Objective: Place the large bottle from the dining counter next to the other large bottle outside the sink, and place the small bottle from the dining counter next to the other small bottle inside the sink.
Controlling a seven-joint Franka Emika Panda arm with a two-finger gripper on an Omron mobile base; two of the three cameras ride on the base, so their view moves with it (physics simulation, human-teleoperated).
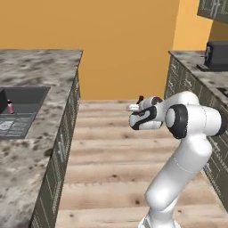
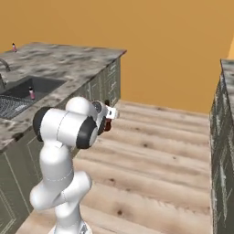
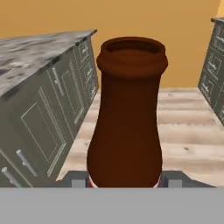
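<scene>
Tool [image 3: 125, 183] grips the brown bottle [image 3: 127, 113] by its body, neck pointing up, carried above the wooden floor [image 1: 116, 160] between cabinet rows. Left of it, the sink [image 1: 24, 104] in the stone surface [image 1: 40, 67] contains a small bottle [image 1: 10, 107].

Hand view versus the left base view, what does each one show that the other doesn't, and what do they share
Hand view alone: the brown bottle's neck and open mouth up close, held between the gripper's fingers. Left base view alone: the sink with a small bottle standing inside it, the arm, and a dark appliance on the right-hand counter. Both share the orange wall, the wooden floor, and the stone counter with sage-green cabinet fronts.
</scene>
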